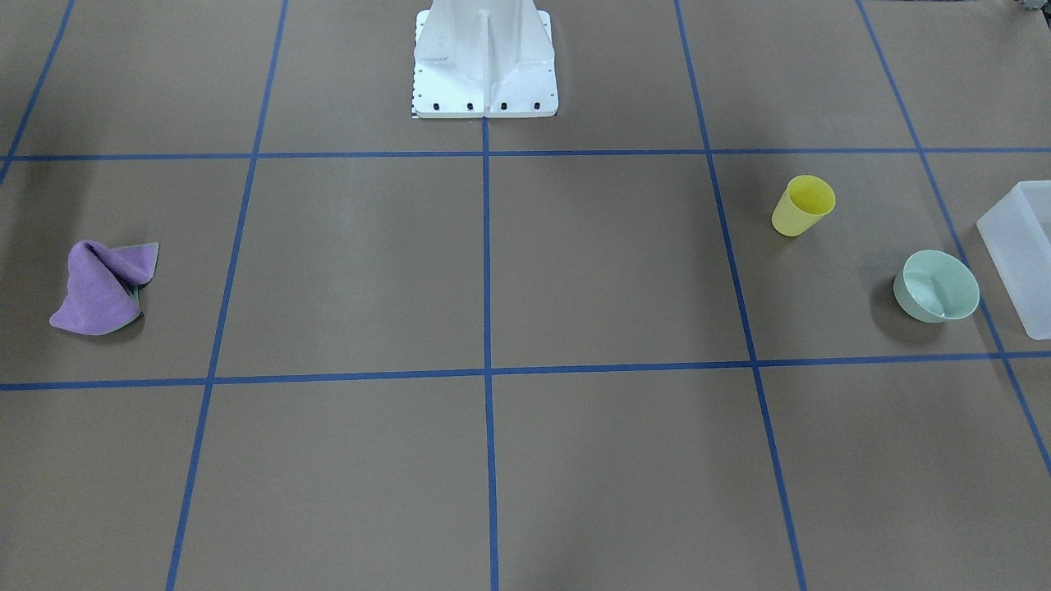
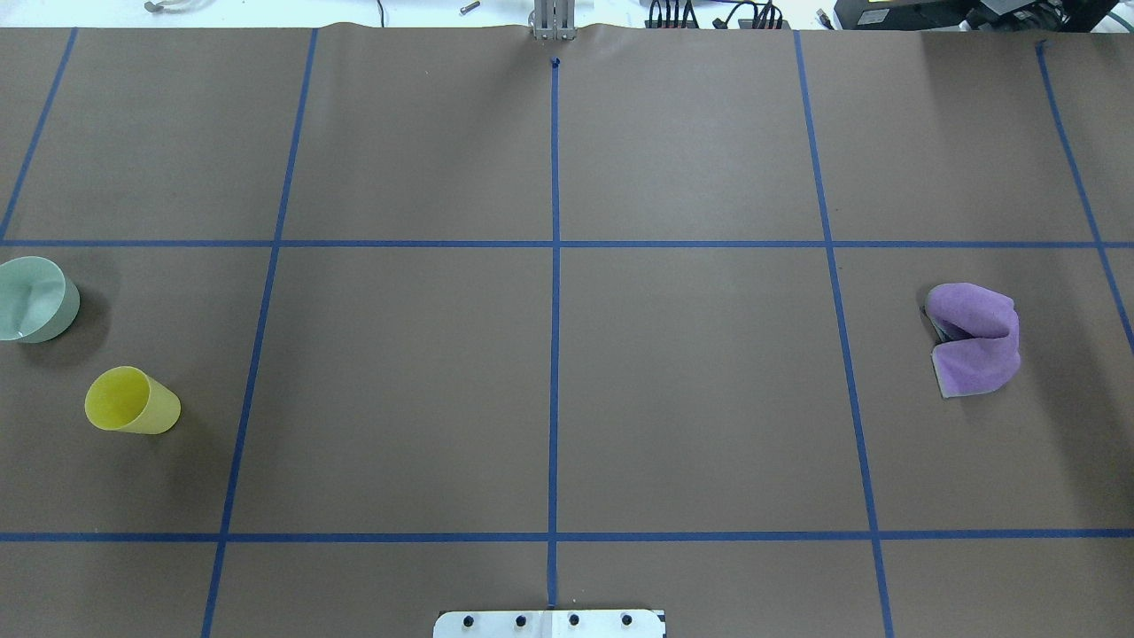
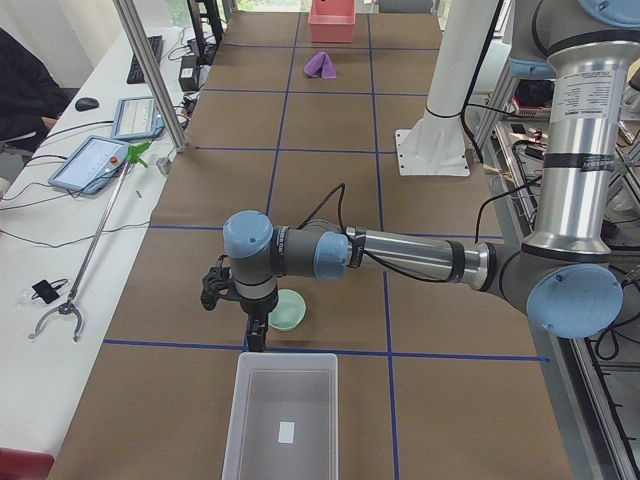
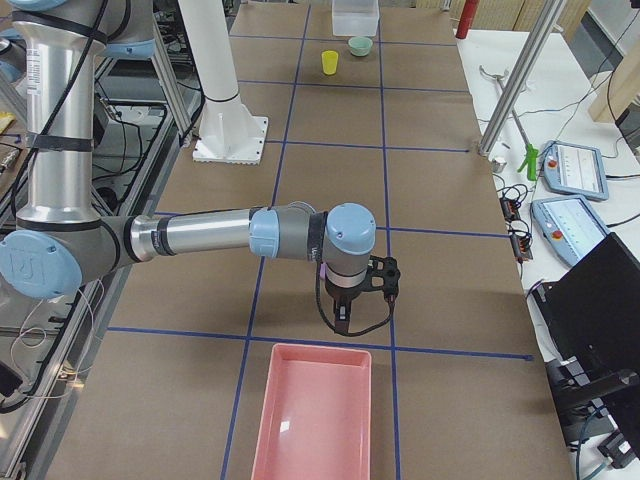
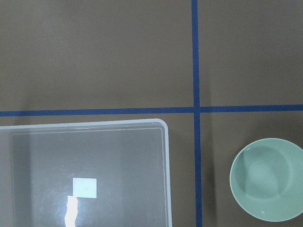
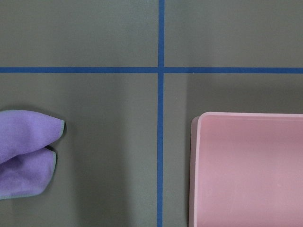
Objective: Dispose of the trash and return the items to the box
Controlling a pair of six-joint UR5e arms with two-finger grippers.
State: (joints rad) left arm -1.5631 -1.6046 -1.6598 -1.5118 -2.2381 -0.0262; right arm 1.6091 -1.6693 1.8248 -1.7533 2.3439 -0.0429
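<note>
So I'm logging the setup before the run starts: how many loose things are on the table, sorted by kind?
Cup: 1, the yellow cup
Bowl: 1, the mint-green bowl
Cloth: 1, the purple cloth
Bin: 2, the frosted white bin and the pink bin
Total: 5

The box (image 1: 1016,250) runs off the front view's edge at 3 o'clock, and the bowl (image 2: 34,299) off the overhead's at 9 o'clock. From the side, neither the left gripper (image 3: 257,338) nor the right gripper (image 4: 342,320) shows whether its jaws are apart.
</note>
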